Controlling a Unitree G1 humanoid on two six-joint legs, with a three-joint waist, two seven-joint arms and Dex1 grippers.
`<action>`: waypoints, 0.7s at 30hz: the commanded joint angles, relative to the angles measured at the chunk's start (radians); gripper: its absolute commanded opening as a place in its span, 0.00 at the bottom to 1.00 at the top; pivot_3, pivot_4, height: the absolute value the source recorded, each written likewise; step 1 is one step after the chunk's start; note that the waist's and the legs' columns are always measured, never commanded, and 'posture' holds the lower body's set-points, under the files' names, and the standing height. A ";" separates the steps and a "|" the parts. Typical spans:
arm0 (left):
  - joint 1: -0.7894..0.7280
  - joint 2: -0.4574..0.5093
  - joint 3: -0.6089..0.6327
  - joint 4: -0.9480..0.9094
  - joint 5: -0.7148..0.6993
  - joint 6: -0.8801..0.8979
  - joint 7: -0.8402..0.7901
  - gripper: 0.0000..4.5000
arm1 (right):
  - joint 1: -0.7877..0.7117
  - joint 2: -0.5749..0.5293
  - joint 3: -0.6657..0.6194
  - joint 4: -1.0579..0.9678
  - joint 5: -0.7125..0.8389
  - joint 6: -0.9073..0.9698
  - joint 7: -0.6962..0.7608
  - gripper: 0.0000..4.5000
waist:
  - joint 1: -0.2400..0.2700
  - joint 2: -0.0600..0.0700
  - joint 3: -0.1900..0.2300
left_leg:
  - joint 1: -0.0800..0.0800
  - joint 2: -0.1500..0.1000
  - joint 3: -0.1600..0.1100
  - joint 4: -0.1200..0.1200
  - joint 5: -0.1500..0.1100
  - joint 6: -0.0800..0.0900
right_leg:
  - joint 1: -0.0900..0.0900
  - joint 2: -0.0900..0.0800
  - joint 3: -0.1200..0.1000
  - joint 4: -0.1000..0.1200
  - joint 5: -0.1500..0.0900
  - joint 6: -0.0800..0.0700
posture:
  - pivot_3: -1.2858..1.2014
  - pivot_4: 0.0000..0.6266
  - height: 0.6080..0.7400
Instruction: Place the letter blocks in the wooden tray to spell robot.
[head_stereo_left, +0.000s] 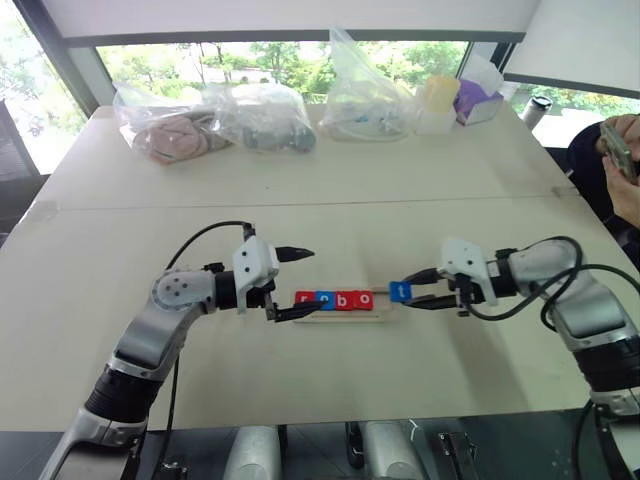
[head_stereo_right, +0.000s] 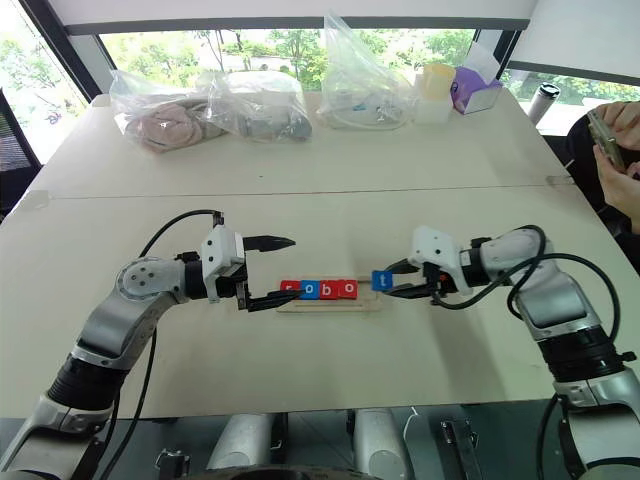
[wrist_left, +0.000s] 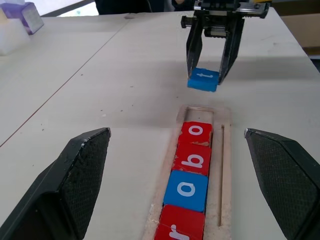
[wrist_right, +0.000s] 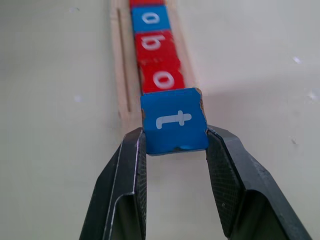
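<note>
Wooden tray (wrist_left: 226, 150) holds four blocks; right gripper (wrist_right: 175, 145) pinches fifth; left gripper (head_stereo_left: 291, 284) agape.

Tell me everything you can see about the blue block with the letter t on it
The blue t block is a small flat square tile with a white lowercase t on its top face and slightly worn, chipped corners. It is pinched by two opposite edges between the black fingers of the right gripper, lifted just off the table. It hangs at the open end of the wooden tray, next to the last red o block, not yet seated in the groove.
</note>
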 joint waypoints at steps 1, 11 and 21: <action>0.001 0.003 0.023 -0.035 -0.013 -0.005 0.003 1.00 | -0.020 0.009 0.029 -0.030 -0.026 0.017 -0.024 0.25 | 0.000 0.000 0.000 | 0.000 0.000 0.000 0.000 0.000 0.000 | 0.000 0.000 0.000 0.000 0.000 0.000 | 0.52 0.24 1.00; 0.009 0.002 0.022 -0.048 -0.011 -0.001 0.014 1.00 | -0.044 0.032 0.077 0.024 -0.080 -0.026 -0.037 0.25 | -0.002 0.000 0.000 | 0.000 0.000 0.000 0.000 0.000 0.000 | 0.000 0.000 0.000 0.000 0.002 -0.003 | 0.52 0.24 1.00; 0.014 -0.001 0.019 -0.056 -0.013 0.002 0.027 1.00 | -0.052 0.042 0.088 0.052 -0.094 -0.041 -0.052 0.25 | -0.002 0.000 0.000 | 0.000 0.000 0.000 0.000 0.000 0.000 | 0.000 0.000 0.000 0.000 0.002 -0.003 | 0.52 0.24 1.00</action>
